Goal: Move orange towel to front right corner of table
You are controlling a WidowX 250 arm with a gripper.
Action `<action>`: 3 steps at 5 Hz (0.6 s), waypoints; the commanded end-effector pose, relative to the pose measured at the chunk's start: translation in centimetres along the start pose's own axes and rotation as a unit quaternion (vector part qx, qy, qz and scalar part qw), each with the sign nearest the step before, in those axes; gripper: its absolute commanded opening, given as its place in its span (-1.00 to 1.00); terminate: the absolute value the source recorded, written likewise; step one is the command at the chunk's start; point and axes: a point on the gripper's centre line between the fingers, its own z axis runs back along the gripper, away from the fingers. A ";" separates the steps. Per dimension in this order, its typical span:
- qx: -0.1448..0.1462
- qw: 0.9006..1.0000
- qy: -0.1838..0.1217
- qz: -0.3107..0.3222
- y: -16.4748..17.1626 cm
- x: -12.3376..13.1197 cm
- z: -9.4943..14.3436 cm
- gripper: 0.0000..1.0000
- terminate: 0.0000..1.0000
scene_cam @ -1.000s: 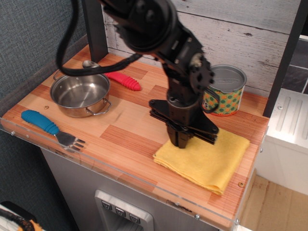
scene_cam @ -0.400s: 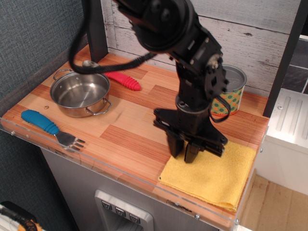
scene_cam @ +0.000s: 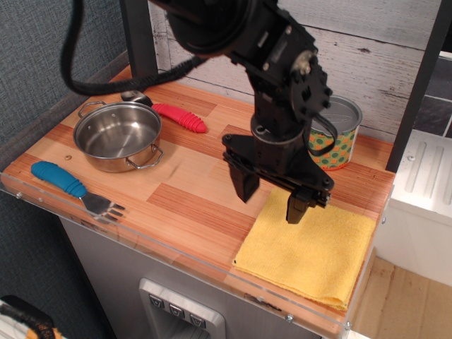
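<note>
The orange towel [scene_cam: 311,249] is a uniform yellow-orange with no pattern. The table [scene_cam: 191,205] surface alternates reddish-brown and light wood planks, edged by a clear rim over a grey base. The gripper [scene_cam: 270,198] and its arm are black. The pot [scene_cam: 118,136] is bare silver steel. The fork [scene_cam: 75,187] has a bright blue handle and silver tines. The spoon handle [scene_cam: 181,117] is red. The can [scene_cam: 328,133] carries a pattern of green dots on orange and yellow, under a silver lid. The back wall is whitewashed grey-white planks.
</note>
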 end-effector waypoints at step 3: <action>0.071 0.997 0.043 0.006 4.8 1.2 6.2 1.00 -1.00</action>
